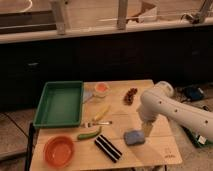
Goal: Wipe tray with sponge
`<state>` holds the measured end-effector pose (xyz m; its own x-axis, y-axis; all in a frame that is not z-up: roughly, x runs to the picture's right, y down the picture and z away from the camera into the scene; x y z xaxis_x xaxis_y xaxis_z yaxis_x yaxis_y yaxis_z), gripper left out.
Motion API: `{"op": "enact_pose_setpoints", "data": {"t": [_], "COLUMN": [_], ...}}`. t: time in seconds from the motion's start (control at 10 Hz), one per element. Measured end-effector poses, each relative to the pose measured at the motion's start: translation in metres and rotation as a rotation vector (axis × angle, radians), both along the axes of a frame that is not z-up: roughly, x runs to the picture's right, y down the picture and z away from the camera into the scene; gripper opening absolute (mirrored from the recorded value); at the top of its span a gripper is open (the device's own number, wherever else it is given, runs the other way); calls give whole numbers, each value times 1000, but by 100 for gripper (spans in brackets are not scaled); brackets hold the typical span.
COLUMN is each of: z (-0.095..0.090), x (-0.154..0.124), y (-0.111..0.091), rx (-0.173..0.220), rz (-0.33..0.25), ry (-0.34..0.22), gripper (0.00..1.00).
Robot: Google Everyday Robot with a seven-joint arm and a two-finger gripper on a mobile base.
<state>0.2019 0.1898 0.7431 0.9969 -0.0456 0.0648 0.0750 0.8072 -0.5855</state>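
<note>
The green tray point(59, 105) lies empty on the left side of the wooden table. The blue-grey sponge point(133, 137) lies flat near the table's front right, apart from the tray. My white arm point(167, 109) reaches in from the right over the table. My gripper point(146, 130) hangs at its end, above and to the right of the sponge. I cannot tell whether it touches the sponge.
An orange bowl point(58, 150) sits at front left, and a black-and-white striped block point(108, 148) lies beside the sponge. A green vegetable point(89, 134), a yellow item point(101, 113), a small orange cup point(101, 89) and a brown item point(131, 95) lie mid-table.
</note>
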Motion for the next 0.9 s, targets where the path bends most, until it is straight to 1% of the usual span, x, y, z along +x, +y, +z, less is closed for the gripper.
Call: {"op": "enact_pose_setpoints", "data": {"t": [0.5, 0.9], "z": [20, 30], "x": [-6, -7], "y": [21, 35], "rx": [-16, -28], "rz": [22, 33], "ry": [-39, -60], "gripper": [80, 80]}}
